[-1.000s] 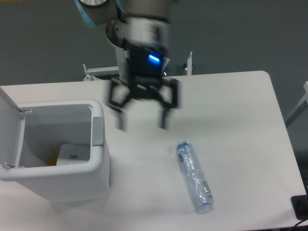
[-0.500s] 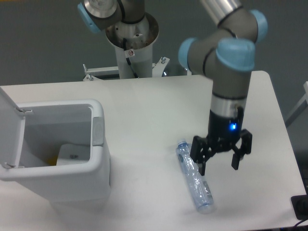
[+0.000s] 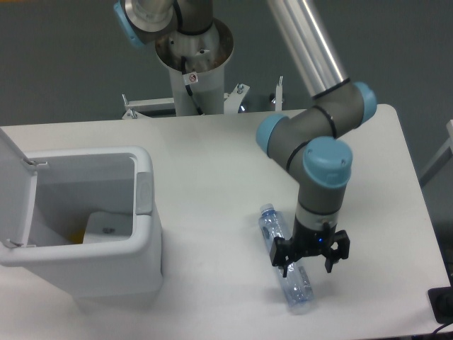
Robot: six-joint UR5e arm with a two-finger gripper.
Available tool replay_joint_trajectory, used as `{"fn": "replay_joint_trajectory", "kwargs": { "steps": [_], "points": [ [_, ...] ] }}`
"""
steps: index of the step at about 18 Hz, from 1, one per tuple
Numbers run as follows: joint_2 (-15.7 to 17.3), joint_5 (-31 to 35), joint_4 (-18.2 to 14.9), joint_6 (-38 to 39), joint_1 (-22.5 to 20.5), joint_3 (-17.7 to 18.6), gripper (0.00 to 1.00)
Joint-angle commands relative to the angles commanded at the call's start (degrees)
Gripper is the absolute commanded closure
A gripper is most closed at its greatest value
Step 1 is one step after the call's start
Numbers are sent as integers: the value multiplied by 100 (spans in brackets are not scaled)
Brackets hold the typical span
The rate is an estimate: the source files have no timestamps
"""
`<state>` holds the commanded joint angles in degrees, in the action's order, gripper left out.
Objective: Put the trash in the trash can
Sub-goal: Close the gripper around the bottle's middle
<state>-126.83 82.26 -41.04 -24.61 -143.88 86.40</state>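
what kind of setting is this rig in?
Likely a robotics lab bench: a bare white table, the arm's pedestal mount behind it, a plain grey backdrop, and staged props only, a bottle and bin.

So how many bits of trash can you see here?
2. A clear plastic bottle lies on the table right of the trash can, under the gripper. A white pack already sits inside the can. More could be hidden behind its walls.

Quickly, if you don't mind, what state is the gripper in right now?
Gripper: open, fingers above the bottle on the table, not closed on it.
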Motion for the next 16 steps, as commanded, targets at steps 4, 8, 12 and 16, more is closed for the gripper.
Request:
{"fn": "replay_joint_trajectory", "kwargs": {
  "steps": [4, 8, 12, 16],
  "points": [
    [-35, 9, -9, 18, 44, 44, 0],
    [-202, 201, 0, -9, 79, -9, 0],
    [-220, 290, -9, -18, 80, 0, 0],
    [-229, 325, -9, -26, 80, 0, 4]
  ]
}}
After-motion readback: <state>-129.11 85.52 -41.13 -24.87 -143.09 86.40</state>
